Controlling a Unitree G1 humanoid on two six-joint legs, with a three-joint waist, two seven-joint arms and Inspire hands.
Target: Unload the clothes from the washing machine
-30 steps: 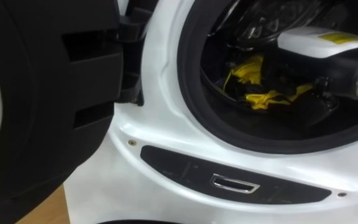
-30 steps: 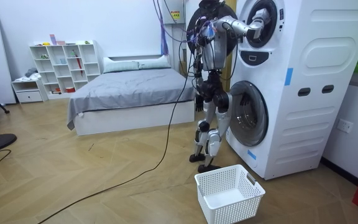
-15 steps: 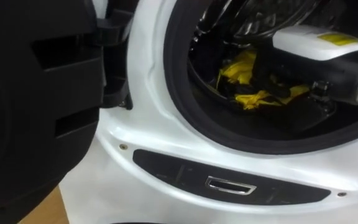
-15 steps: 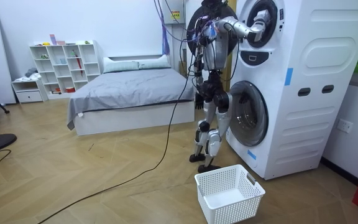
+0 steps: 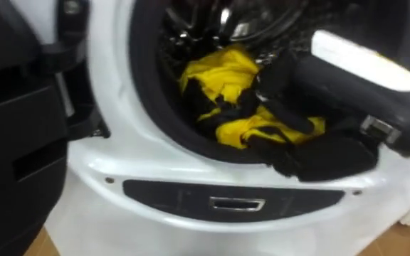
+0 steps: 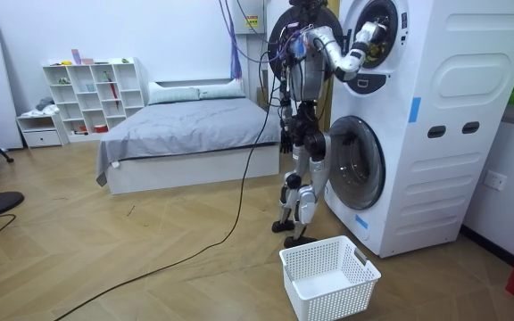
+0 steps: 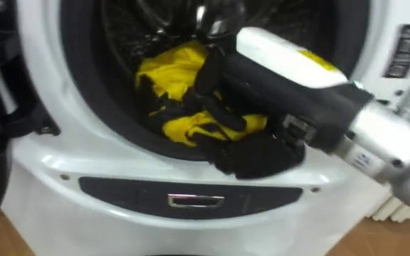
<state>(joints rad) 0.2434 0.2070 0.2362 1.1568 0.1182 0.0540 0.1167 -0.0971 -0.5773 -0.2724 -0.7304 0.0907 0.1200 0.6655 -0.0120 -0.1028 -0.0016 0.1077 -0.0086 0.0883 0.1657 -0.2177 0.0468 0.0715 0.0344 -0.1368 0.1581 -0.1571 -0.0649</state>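
Garment (image 7: 180, 128) beneath right hand (image 7: 216, 75) in drum (image 7: 155, 25).
Lies against hand's underside, trailing out over door rim (image 7: 87, 107) toward robot; too blurred to tell whether clutched.

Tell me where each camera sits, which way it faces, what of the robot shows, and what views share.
Left eye view: on the robot's head, looking down into the open drum of the washing machine; the right hand is at the yellow-and-black garment.
Right eye view: same head, slightly rightward, same drum; the right forearm enters from the right.
Room view: standing off in the room, facing the whole robot upright at the machine, a white basket by its feet.
Both eye views share drum, garment and hand.
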